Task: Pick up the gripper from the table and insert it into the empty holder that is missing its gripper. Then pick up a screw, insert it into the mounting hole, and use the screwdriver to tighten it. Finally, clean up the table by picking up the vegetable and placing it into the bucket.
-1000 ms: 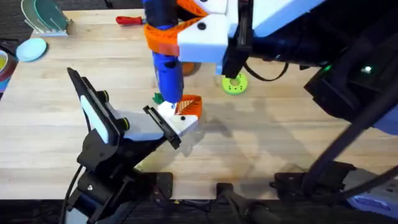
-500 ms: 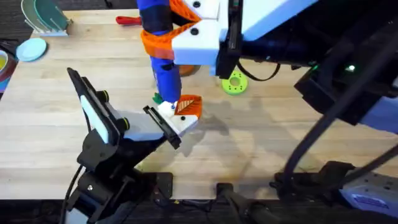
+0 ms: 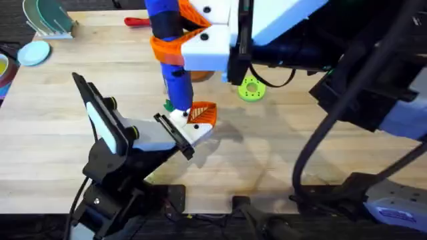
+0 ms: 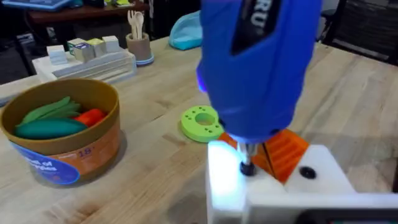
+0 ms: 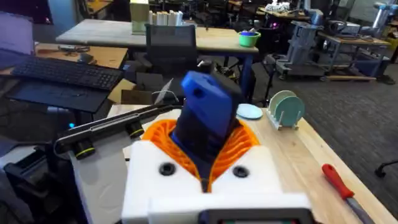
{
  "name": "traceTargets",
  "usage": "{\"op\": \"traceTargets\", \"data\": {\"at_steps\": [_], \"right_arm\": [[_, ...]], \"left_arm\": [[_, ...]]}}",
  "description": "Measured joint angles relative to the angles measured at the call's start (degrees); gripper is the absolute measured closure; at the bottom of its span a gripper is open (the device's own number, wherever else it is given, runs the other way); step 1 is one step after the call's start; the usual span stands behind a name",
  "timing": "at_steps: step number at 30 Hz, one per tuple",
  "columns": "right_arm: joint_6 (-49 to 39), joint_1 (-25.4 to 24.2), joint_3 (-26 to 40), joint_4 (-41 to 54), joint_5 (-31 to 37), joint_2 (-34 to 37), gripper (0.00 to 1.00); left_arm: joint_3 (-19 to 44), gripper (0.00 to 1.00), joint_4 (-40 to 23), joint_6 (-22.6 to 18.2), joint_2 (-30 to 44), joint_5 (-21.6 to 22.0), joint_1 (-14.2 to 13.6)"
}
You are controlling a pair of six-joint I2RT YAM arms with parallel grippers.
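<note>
The right gripper (image 3: 193, 41), white blocks with orange ribbed pads, is closed around a blue electric screwdriver (image 3: 175, 57) and holds it upright over the middle of the table (image 3: 300, 133); in the right wrist view the blue body sits clamped between the orange pads (image 5: 233, 146). The screwdriver's bit comes down on a screw (image 4: 247, 168) in the top of the holder (image 3: 193, 130), the white finger block at the end of the left arm, which reaches in from the near left with its light-blue panel (image 3: 107, 127) facing up. The small orange gripper (image 3: 203, 113) is seated against the far side of that holder, touching it. The left arm's own fingers are shut. A bit of green (image 3: 169, 105) lies just left of the bit on the table. The bucket (image 4: 62, 134) stands just beyond the screwdriver, holding green and red toy vegetables (image 4: 50, 118). A green disc with holes (image 3: 251, 90) lies to the right of the screwdriver, and a red-handled tool (image 3: 139, 21) lies at the far edge.
</note>
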State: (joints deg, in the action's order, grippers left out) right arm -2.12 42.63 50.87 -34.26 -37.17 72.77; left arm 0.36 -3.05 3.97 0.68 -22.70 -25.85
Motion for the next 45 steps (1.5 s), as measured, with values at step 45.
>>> {"op": "traceTargets", "data": {"at_steps": [45], "right_arm": [[0.2,0.0,0.0,-1.6,-2.3,0.1,0.976]], "left_arm": [[0.0,0.997,0.0,0.6,0.0,0.0,0.0]]}}
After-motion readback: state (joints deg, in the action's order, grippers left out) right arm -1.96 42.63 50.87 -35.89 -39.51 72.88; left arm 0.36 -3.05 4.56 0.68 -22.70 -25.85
